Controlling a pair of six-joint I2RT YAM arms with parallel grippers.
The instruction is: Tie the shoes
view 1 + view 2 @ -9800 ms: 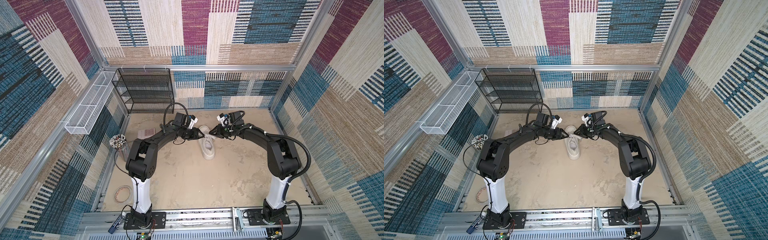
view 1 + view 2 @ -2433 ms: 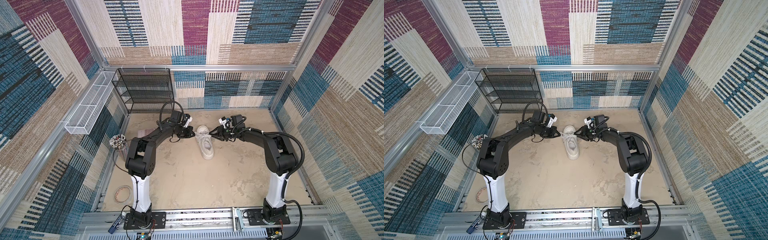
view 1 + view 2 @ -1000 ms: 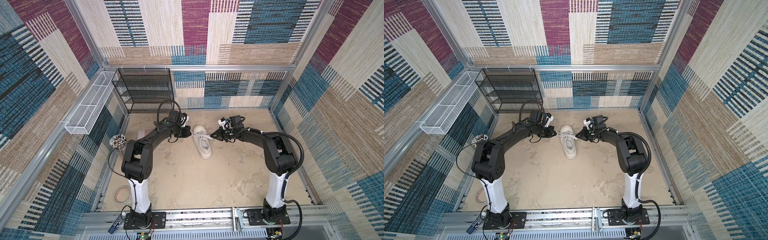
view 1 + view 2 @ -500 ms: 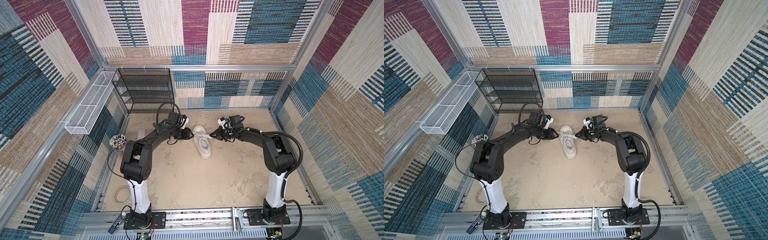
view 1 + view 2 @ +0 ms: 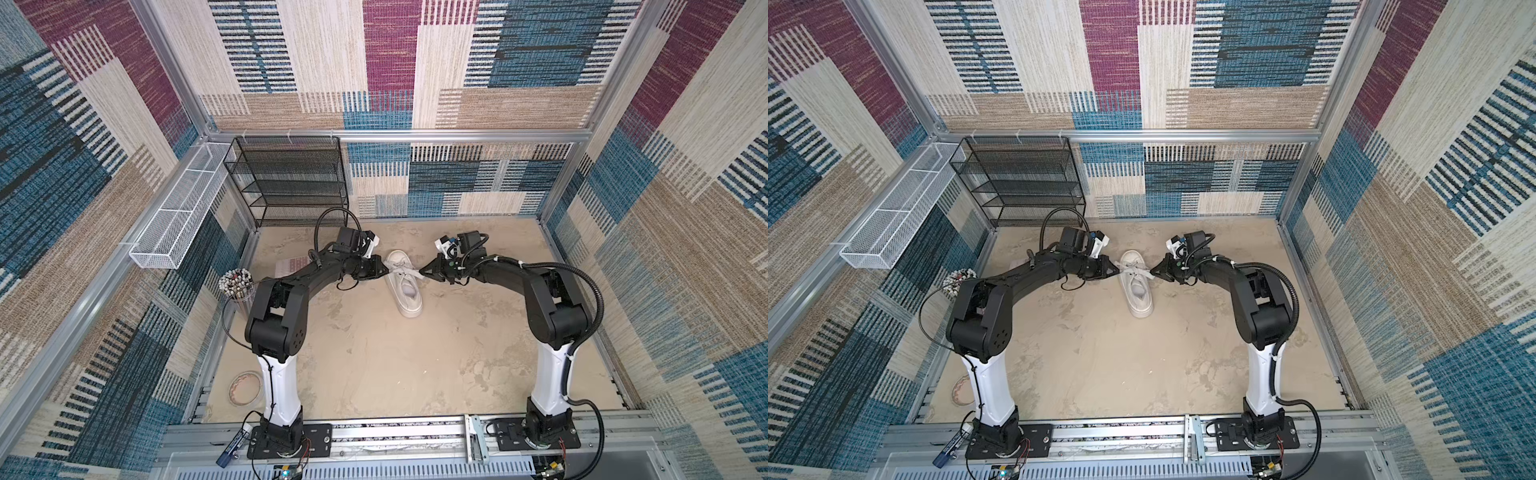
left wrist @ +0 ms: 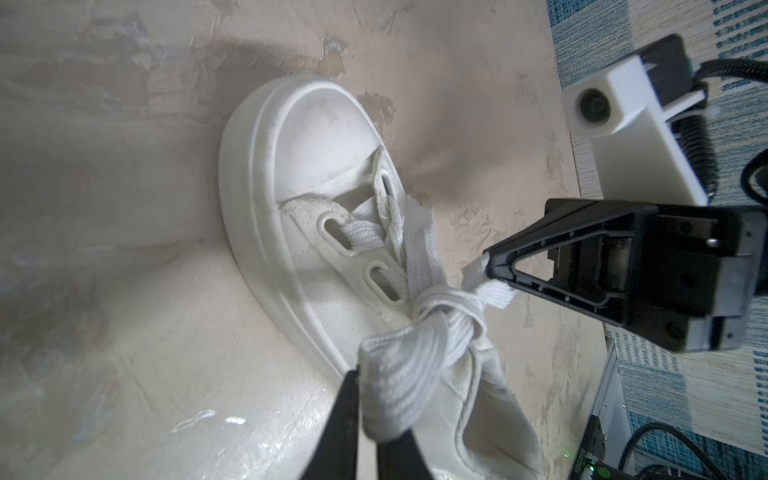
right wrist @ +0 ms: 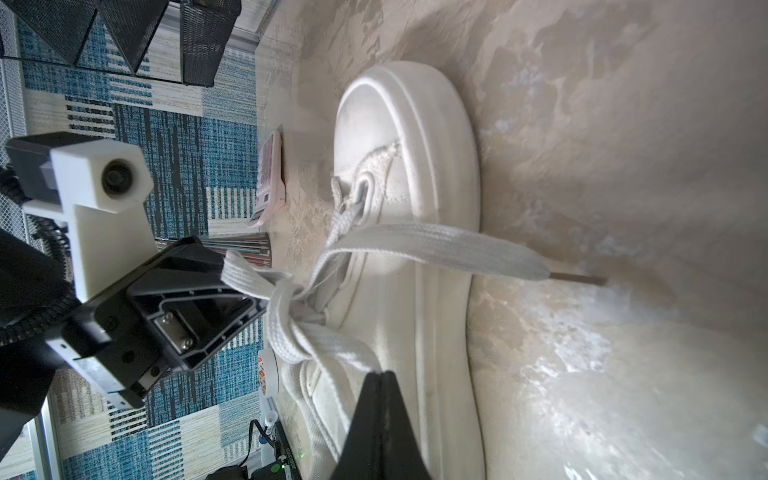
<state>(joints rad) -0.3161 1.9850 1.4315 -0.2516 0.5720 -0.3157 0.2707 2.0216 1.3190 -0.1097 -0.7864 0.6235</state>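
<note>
Nearest you in both top views, at the bottom of the frame, the two arm bases sit on the metal rail. Just beyond, at lower left, a roll of tape (image 5: 245,388) lies flat on the sandy tabletop (image 5: 374,374). Farther up the left edge stands a cup of pens (image 5: 236,282), with a pink printed card (image 5: 295,264) lying beyond it.

Your white platform sneaker (image 5: 405,293) (image 5: 1139,297) stands on its sole in the upper middle of the frame, toe pointing towards the back wall and heel towards the rail.

The two grippers meet over its throat from opposite sides. The left gripper (image 5: 384,271) (image 5: 1115,272) is clenched on a folded loop of the laces (image 6: 415,357); the left wrist view shows that loop pinched between its dark fingers (image 6: 347,415). The right gripper (image 5: 423,274) (image 5: 1152,273) is clamped tight on the other strand, its tip (image 6: 492,266) biting the lace just beside the shoe.

Between them the laces cross in a knot (image 6: 432,307) above the eyelets (image 6: 336,232). In the right wrist view one free lace end (image 7: 478,253) drapes over the sole onto the tabletop.

Farthest away, at upper left, a black mesh rack (image 5: 291,183) stands against the back wall, with a white wire basket (image 5: 178,224) hung on the side rail beside it.
</note>
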